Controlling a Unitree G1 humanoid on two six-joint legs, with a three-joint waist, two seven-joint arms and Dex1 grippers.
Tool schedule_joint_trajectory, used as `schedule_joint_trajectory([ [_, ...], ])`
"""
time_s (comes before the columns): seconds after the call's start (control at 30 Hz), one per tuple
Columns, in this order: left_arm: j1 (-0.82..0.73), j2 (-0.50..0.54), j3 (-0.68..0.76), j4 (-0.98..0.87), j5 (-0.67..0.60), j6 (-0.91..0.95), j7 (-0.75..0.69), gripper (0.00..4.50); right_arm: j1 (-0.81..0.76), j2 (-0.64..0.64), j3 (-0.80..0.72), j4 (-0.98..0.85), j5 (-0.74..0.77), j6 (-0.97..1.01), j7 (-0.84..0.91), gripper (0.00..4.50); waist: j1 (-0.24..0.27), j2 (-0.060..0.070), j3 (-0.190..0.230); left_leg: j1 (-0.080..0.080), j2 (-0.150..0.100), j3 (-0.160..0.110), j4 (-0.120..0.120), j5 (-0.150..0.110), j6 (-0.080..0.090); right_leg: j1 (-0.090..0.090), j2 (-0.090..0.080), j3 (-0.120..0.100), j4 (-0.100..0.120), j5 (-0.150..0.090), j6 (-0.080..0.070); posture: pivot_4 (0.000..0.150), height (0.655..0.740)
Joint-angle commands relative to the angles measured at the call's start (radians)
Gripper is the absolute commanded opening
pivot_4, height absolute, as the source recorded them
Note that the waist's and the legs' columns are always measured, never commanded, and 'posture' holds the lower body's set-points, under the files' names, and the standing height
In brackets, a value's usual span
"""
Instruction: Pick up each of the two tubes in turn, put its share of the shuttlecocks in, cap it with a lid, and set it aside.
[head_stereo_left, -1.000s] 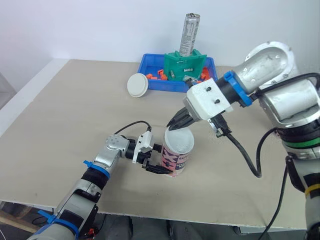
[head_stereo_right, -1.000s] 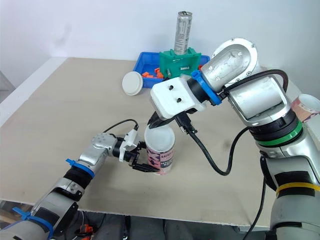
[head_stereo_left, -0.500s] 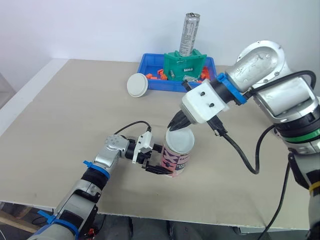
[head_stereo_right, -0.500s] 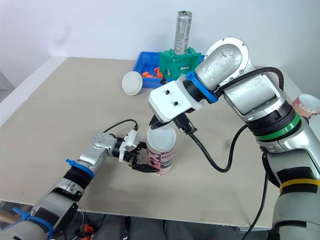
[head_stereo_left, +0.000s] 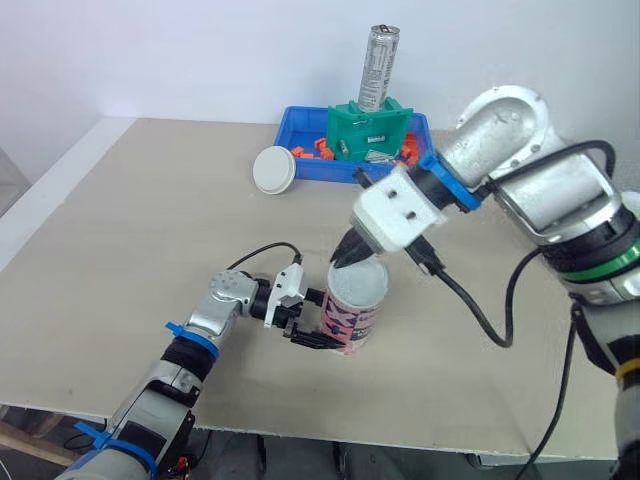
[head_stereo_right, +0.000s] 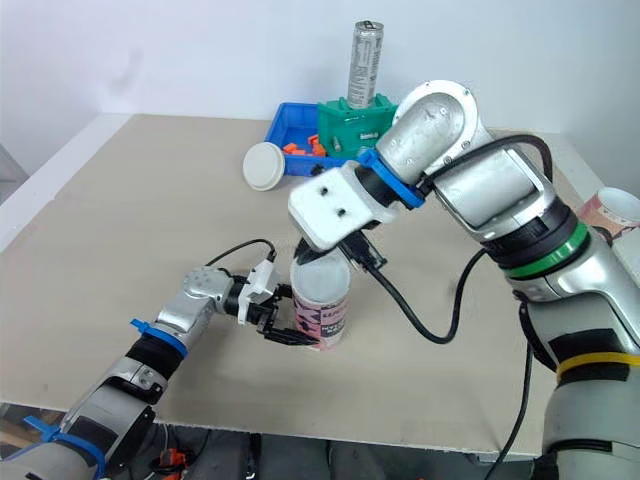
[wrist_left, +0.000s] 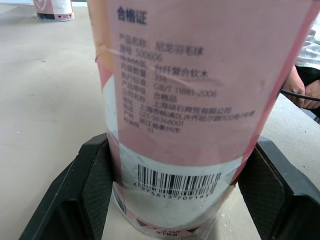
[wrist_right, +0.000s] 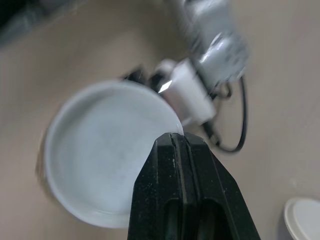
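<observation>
Right arm has swung left over the last second, its tool (head_stereo_left: 345, 262) shut and pressing on the rim of the lid (head_stereo_left: 360, 279) atop the tube (head_stereo_left: 350, 318), lower centre on the desk (head_stereo_left: 150, 220); left tool (head_stereo_left: 316, 326) clamps the tube low, which suits light, probably crushable card that is stiffest near the base.

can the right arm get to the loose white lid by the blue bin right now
Probably yes: the white lid lies on bare table beside the blue bin, nothing over it. The right gripper is shut at the top of the tube and must leave that first.
</observation>
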Motion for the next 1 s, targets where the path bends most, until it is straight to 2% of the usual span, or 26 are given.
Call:
schedule_joint_trajectory([
  [0.03,0.025,0.028,-0.014,0.046,0.067,0.025,0.027,3.4,-0.049,0.004,-0.039,0.027,0.051,0.039,0.04,0.02,0.0,0.0,0.0,0.0,0.0,0.0,0.0,0.0,0.0,0.0,0.0,0.0,0.0,0.0,0.0,0.15,0.74],
  [0.2,0.024,0.028,-0.014,0.044,0.068,0.027,0.027,3.4,-0.075,0.015,-0.051,0.065,0.068,0.056,0.04,0.02,0.0,0.0,0.0,0.0,0.0,0.0,-0.001,0.0,0.0,0.0,-0.001,0.0,0.0,0.0,0.0,0.15,0.74],
  [0.33,0.024,0.029,-0.014,0.041,0.067,0.03,0.026,3.4,-0.06,-0.016,-0.028,0.028,0.082,0.048,0.04,0.02,0.0,0.0,0.0,0.0,0.0,0.0,-0.002,0.0,0.0,-0.001,-0.001,0.0,0.0,0.0,0.0,0.15,0.74],
  [0.73,0.033,0.033,-0.013,0.022,0.063,0.044,0.028,3.4,-0.006,-0.035,0.009,0.026,-0.009,-0.023,0.04,0.02,-0.001,-0.001,0.0,0.0,-0.001,0.0,-0.003,0.0,0.0,-0.002,-0.001,0.0,-0.001,-0.001,0.0,0.15,0.74],
  [1.0,0.035,0.033,-0.012,0.019,0.063,0.049,0.03,3.4,-0.009,-0.071,0.035,-0.006,0.018,-0.028,0.04,0.02,0.0,-0.001,0.0,0.0,-0.001,0.001,-0.004,0.0,0.0,-0.002,-0.001,0.0,-0.002,-0.001,0.0,0.15,0.74],
])
